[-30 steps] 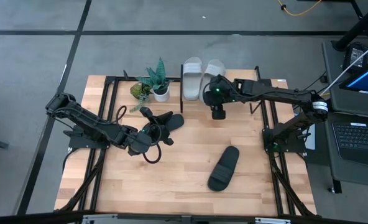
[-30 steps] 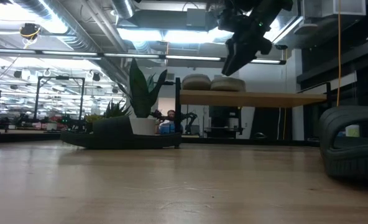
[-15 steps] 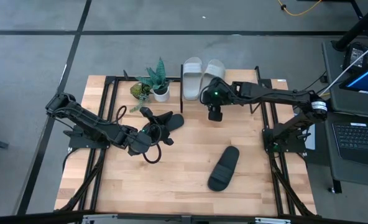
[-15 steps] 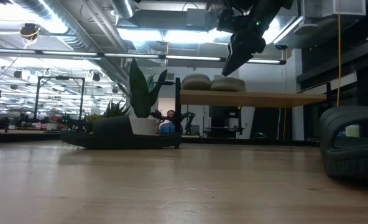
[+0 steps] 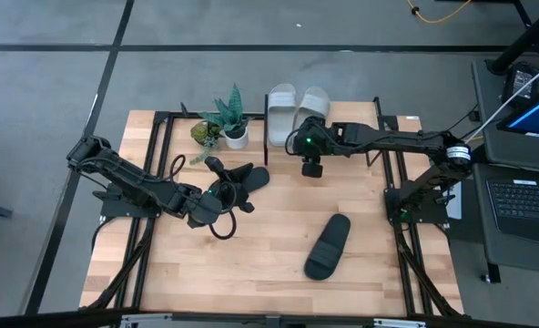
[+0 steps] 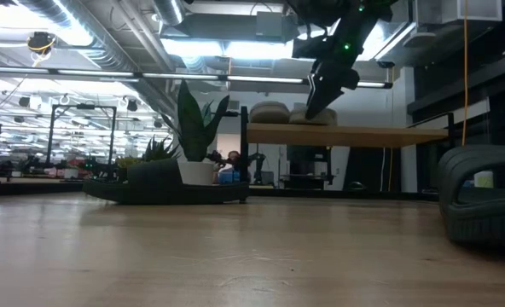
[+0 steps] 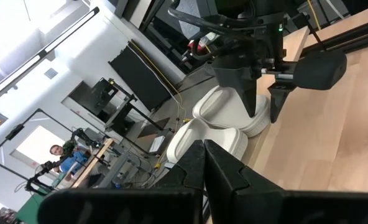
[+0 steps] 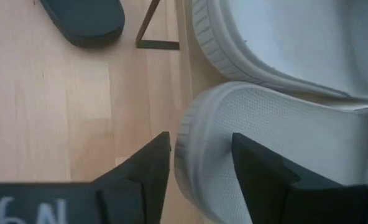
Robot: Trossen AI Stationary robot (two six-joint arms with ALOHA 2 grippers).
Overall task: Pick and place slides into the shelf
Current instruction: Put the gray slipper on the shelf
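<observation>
Two pale slides (image 5: pixel 281 114) (image 5: pixel 317 98) lie side by side on the shelf's wooden top (image 6: pixel 363 134). My right gripper (image 5: pixel 308 150) (image 6: pixel 314 101) is open and points down at the near end of the right pale slide (image 8: pixel 265 124). That slide's rim (image 8: pixel 187 140) lies between its fingers. One black slide (image 5: pixel 328 246) (image 6: pixel 483 200) rests flat on the table near the right side. The other black slide (image 5: pixel 254 176) (image 8: pixel 84 18) lies flat at mid table. My left gripper (image 5: pixel 233 185) (image 7: pixel 204 152) is shut and is held high above the table. My right gripper stands astride the near-end rim of the right pale slide (image 7: pixel 258 121), coming from above; I cannot tell whether either finger touches it. My left gripper is well above the height of the black slide at mid table and does not touch it.
Two potted plants (image 5: pixel 226 123) (image 6: pixel 193 128) stand left of the shelf, close to its black upright (image 5: pixel 267 118). The shelf top right of the pale slides is bare wood (image 5: pixel 353 111). A laptop (image 5: pixel 524 205) sits beyond the table's right edge.
My right gripper has moved toward the table's left edge and down, closing in on the near end of the right pale slide.
</observation>
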